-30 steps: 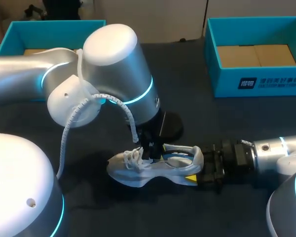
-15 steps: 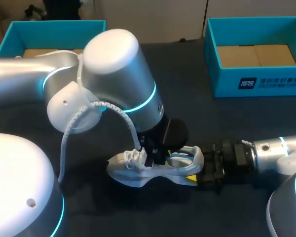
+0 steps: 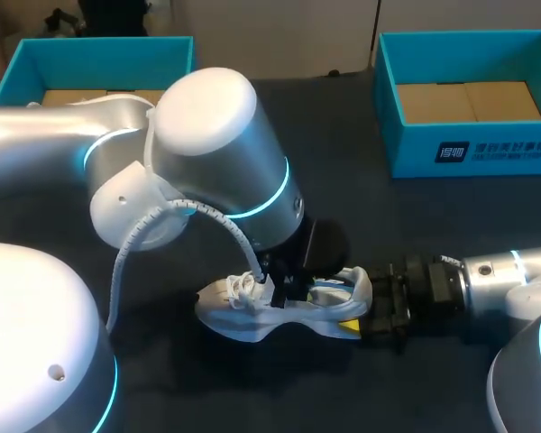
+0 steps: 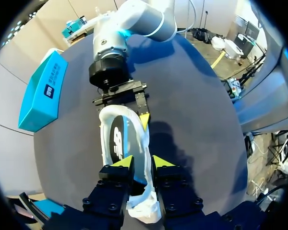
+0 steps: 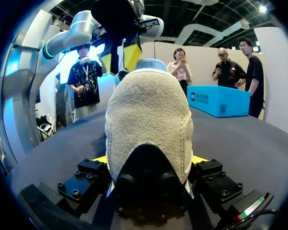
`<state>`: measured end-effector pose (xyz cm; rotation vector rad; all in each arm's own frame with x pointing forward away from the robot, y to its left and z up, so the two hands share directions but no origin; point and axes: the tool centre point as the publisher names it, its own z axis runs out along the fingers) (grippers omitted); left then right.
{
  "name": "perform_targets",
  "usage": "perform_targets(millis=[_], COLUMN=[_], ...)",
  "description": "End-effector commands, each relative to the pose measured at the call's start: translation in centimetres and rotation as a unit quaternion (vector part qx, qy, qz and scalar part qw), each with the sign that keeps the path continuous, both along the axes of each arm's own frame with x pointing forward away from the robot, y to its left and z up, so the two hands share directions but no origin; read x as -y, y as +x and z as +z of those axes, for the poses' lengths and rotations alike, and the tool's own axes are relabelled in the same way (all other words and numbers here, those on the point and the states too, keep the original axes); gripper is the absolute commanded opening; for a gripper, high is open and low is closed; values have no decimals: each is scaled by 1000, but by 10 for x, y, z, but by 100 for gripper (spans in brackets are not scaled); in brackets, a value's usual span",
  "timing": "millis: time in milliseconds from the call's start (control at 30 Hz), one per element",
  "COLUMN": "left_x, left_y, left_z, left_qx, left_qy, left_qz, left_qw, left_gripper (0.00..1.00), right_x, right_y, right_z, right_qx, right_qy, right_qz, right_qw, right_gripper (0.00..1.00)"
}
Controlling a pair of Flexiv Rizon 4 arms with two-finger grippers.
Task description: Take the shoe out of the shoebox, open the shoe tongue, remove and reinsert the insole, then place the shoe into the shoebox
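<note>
1. The left box (image 3: 36, 59) sits at the far left corner of the worktop (image 3: 343, 189), well apart from the shoe (image 3: 243, 317).
2. My left gripper (image 4: 143, 163) is down by the laces, its fingers nearly together and pinching the shoe's upper.
3. The shoe lies mid-worktop, toe to the left, outside both boxes.
4. My right gripper (image 3: 368, 308) clamps the heel from both sides.
5. The right box (image 3: 487, 153) stands at the far right, with open dark worktop between it and the shoe.

On bench (image 3: 361, 207), front middle: shoe (image 3: 252, 317), toe leftward, heel between fingers of right hand (image 3: 358, 316). Over its opening, left hand (image 3: 278, 287). Behind, far right: shoebox (image 3: 487, 155); far left: second box (image 3: 90, 50).
</note>
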<state>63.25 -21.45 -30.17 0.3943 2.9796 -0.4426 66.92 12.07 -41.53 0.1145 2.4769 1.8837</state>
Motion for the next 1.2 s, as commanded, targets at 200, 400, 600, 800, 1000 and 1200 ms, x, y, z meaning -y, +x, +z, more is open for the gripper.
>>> perform_targets(millis=[200,400,600,800,1000,1200], left_x=[11,18,23,24,29,32], left_y=[13,23,29,30,36,40], left_z=[5,3,-1,-3,-10,-16], left_qx=[-3,-7,-9,-9,-8,-11], left_qy=[-2,-1,3,5,13,23], left_qz=[13,20,22,22,24,27], left_qw=[1000,1000,1000,1000,1000,999], left_gripper=[22,21,22,22,21,23], right_x=[-1,-1,-1,-1,-1,-1], right_y=[-1,-1,-1,-1,-1,-1], right_z=[1,1,1,1,1,1], right_qx=[0,0,0,0,0,0], right_qy=[-2,-2,-2,-2,-2,-2], right_qz=[0,0,0,0,0,0], right_qw=[1000,1000,1000,1000,1000,1000], right_gripper=[0,0,0,0,0,0])
